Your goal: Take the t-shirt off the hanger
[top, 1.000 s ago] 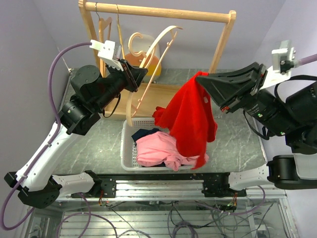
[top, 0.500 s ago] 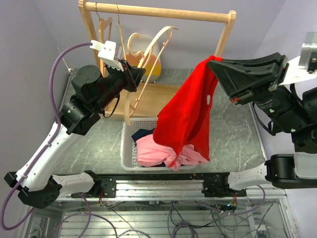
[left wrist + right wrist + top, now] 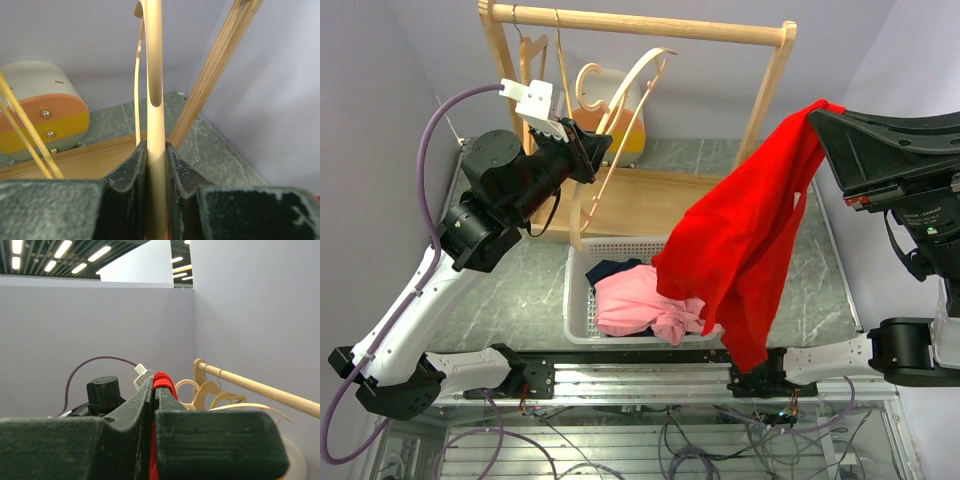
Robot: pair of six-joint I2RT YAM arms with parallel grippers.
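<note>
My left gripper (image 3: 592, 148) is shut on a bare wooden hanger (image 3: 625, 105) and holds it tilted in front of the rack; the wrist view shows the jaws clamped on its pale arm (image 3: 155, 150). My right gripper (image 3: 825, 112) is shut on a red t-shirt (image 3: 745, 240), high at the right. The shirt hangs free of the hanger, and its lower end is in the air above the basket's right rim and the table's front edge. In the right wrist view red cloth (image 3: 162, 381) is pinched between the shut jaws.
A wooden clothes rack (image 3: 640, 22) stands at the back with other hangers (image 3: 560, 70) on its rail. A white basket (image 3: 578, 290) holds pink and dark clothes (image 3: 635, 300). An orange and white object (image 3: 610, 120) sits behind the rack.
My right gripper has risen and moved right, drawing the red t-shirt up and away from the hanger. The left gripper and hanger have barely moved.
</note>
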